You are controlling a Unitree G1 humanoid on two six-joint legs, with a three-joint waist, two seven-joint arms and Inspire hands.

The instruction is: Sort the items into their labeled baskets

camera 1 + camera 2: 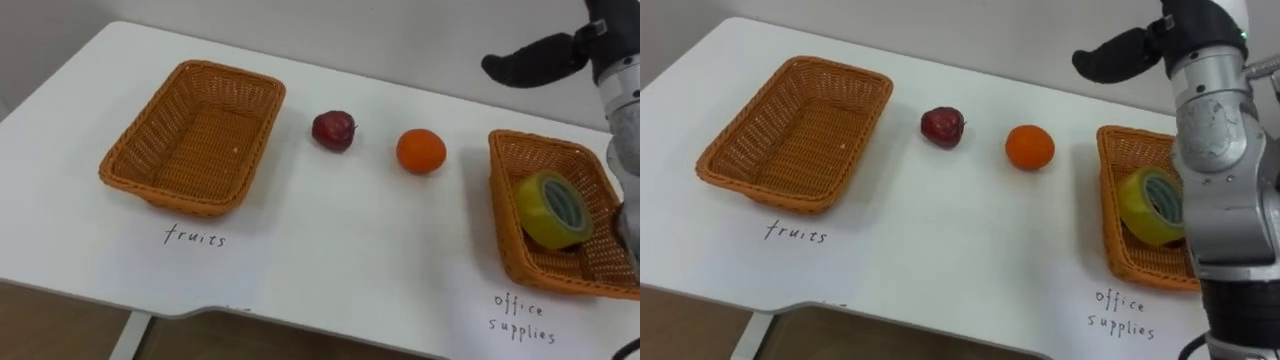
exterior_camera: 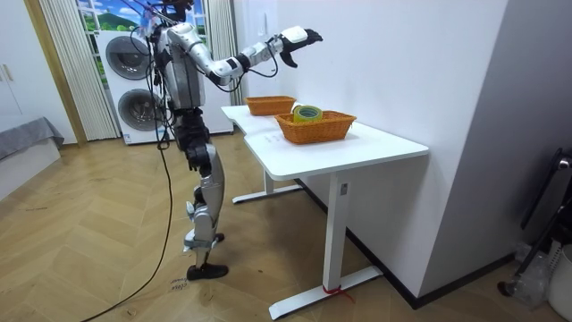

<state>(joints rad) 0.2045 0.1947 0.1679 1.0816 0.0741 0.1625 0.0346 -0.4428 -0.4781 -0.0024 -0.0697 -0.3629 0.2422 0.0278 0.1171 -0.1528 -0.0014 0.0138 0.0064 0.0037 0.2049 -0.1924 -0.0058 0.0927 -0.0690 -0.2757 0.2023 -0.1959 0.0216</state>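
A dark red apple [image 1: 333,129] and an orange [image 1: 421,151] lie on the white table [image 1: 330,250], between two wicker baskets. The left basket [image 1: 140,170] is empty, with a handwritten label in front of it. The right basket [image 1: 503,200] holds a yellow tape roll [image 1: 553,208] leaning on its edge. My right hand [image 1: 530,60] hangs high above the table's far right, over the right basket's back rim. Its dark fingers are stretched out and hold nothing. In the room view the hand [image 2: 299,38] is raised well above the baskets.
The table's front edge [image 1: 200,310] runs close below the labels, with wood floor beyond it. A white wall stands behind the table. I stand at the table's long front side, with stacked washing machines [image 2: 134,89] behind me.
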